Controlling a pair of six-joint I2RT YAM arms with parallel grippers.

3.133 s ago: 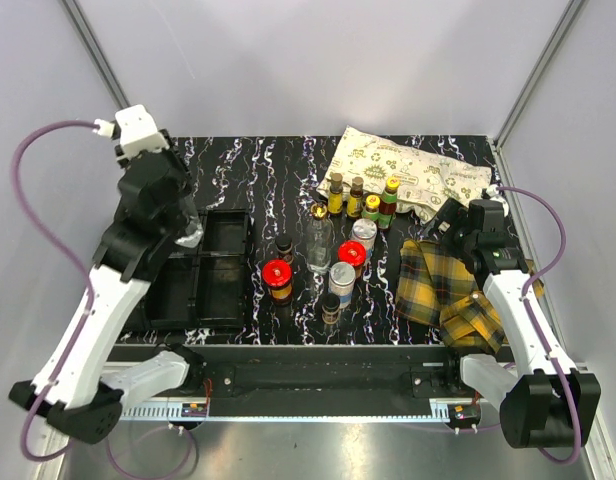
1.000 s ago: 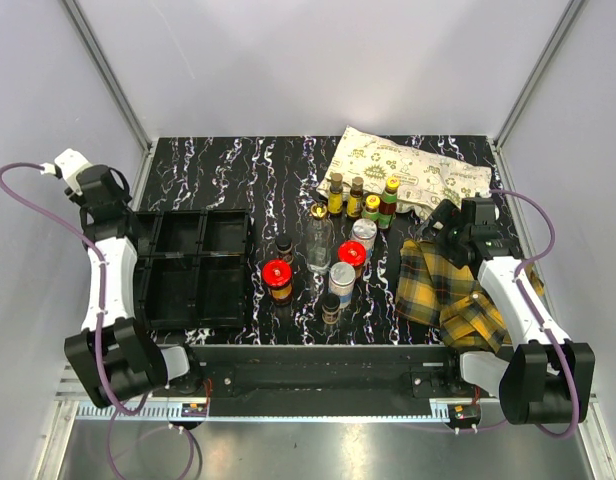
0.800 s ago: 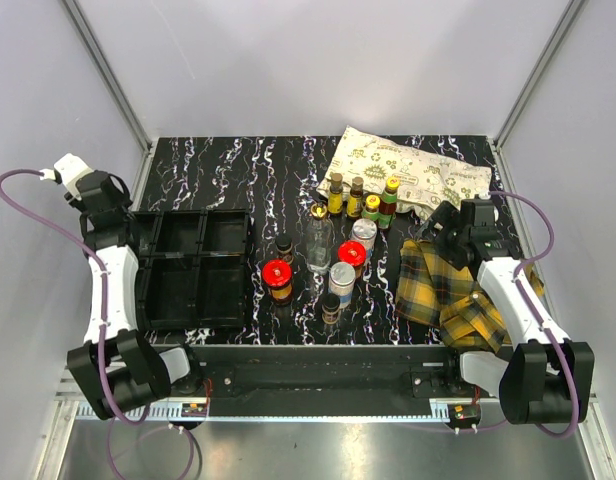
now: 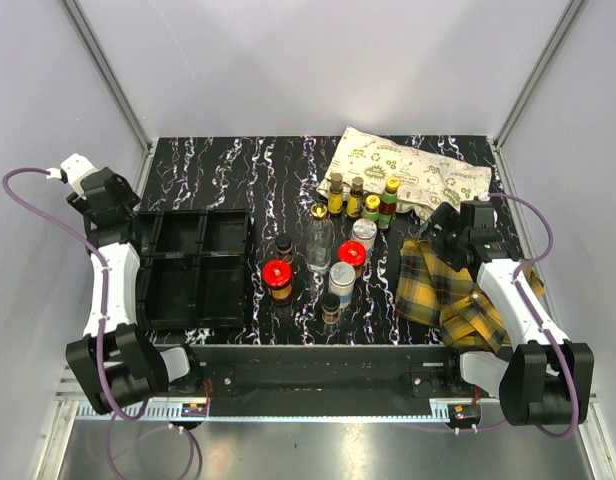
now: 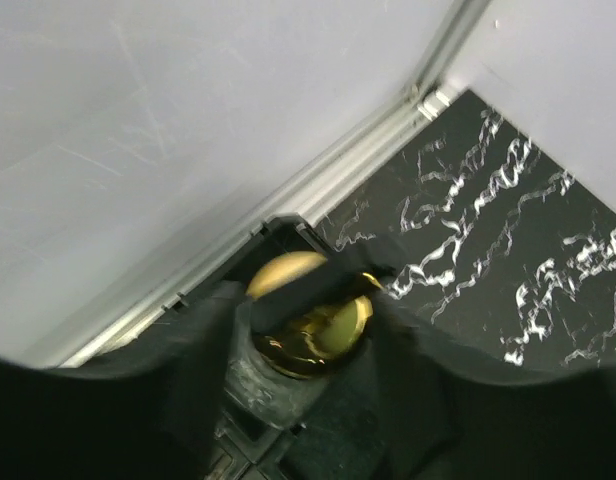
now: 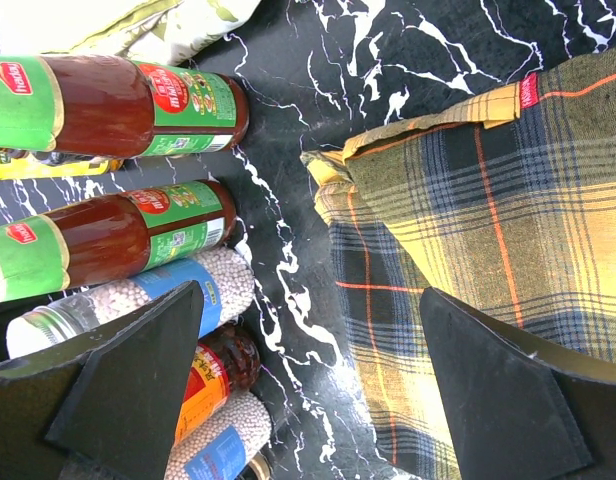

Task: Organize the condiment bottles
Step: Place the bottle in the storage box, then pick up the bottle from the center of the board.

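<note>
The condiment bottles (image 4: 333,250) stand in a cluster at mid-table: yellow/green sauce bottles (image 4: 372,206) at the back, a gold-capped clear bottle (image 4: 318,243), silver-lidded shakers (image 4: 342,280), red-lidded jars (image 4: 277,275) and tiny dark bottles (image 4: 331,305). My left gripper (image 4: 123,212) is at the black tray's far-left edge. In the left wrist view it (image 5: 308,300) is opening around another gold-capped clear bottle (image 5: 333,325). My right gripper (image 4: 438,225) is open and empty just right of the cluster. In its wrist view it (image 6: 318,400) hovers beside the sauce bottles (image 6: 118,235) and a shaker (image 6: 138,295).
A black compartment tray (image 4: 193,255) with six bays lies at the left. A yellow plaid cloth (image 4: 453,285) lies at the right, also in the right wrist view (image 6: 488,230). A printed pouch (image 4: 403,170) lies at the back right. Grey walls close in on both sides.
The left arm has swung from high above the tray down to the tray's far-left edge, folding in toward the wall. The right gripper has edged slightly left. The bottles on the table have not moved.
</note>
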